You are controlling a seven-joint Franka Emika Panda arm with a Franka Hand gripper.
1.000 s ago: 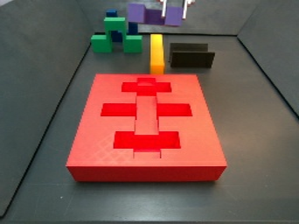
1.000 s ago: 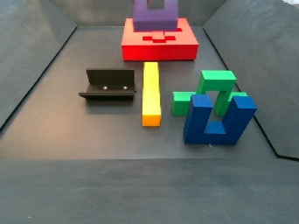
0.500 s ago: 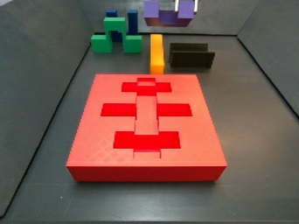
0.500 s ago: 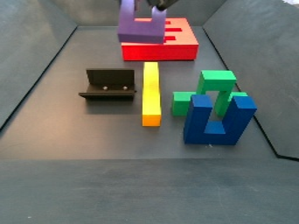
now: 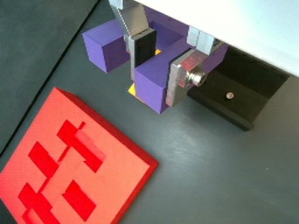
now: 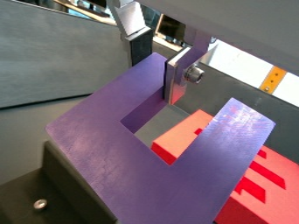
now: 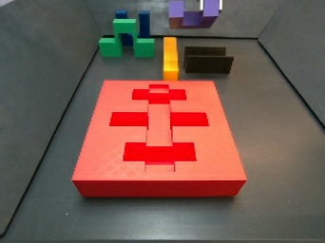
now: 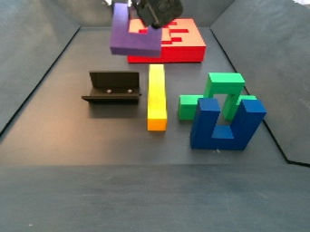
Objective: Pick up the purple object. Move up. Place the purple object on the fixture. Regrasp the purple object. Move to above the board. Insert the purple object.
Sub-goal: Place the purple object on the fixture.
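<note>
My gripper (image 5: 162, 66) is shut on the purple object (image 5: 149, 89), one prong of the U pinched between the dark pad and the silver plate. In both wrist views the block hangs in the air, tilted; it fills the nearer one (image 6: 117, 131). In a side view the purple object (image 8: 130, 32) hangs under the gripper (image 8: 158, 11), high over the floor between the red board (image 8: 184, 43) and the black fixture (image 8: 111, 88). It also shows in a side view at the top (image 7: 193, 11), above the fixture (image 7: 208, 61) and beyond the board (image 7: 159, 133).
A yellow bar (image 8: 157, 95) lies on the floor beside the fixture. A green stepped block (image 8: 216, 93) and a blue U-shaped block (image 8: 227, 122) stand together past the bar. Grey walls ring the floor.
The gripper has carried the purple object away from over the board towards the fixture side, and the block has tilted from upright to slanted.
</note>
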